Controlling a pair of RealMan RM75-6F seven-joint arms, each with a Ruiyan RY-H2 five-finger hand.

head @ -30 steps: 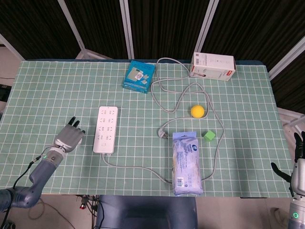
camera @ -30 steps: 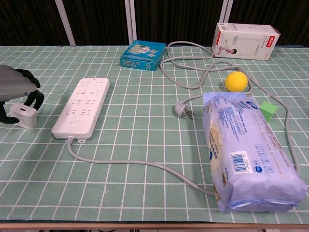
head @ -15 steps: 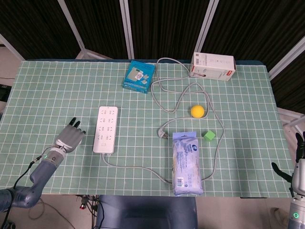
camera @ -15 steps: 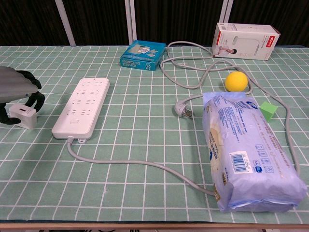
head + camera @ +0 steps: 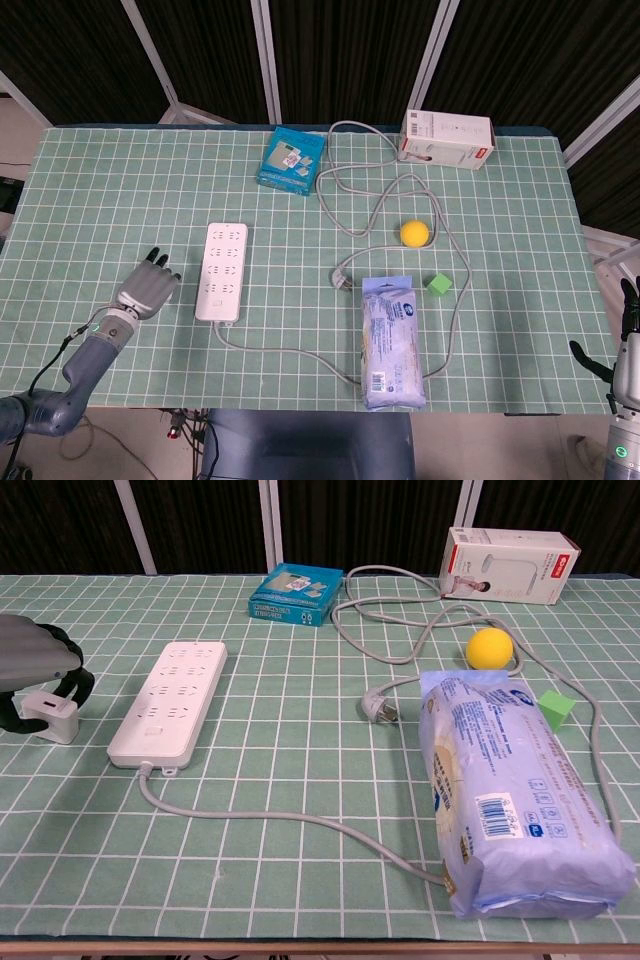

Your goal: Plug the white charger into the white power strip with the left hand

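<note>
The left robot hand (image 5: 30, 670) has stayed low at the white charger (image 5: 48, 715), fingers now curling round it on the worktop (image 5: 300, 780), just left of the white power strip (image 5: 170, 700). Grasp looks nearly closed; lift comes next, I reckon.

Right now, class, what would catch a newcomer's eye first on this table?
The big blue pack at front right, with the yellow ball and green cube behind it. The white strip lies left of centre, its cord looping across. At far left, the left hand curls over the charger.
</note>
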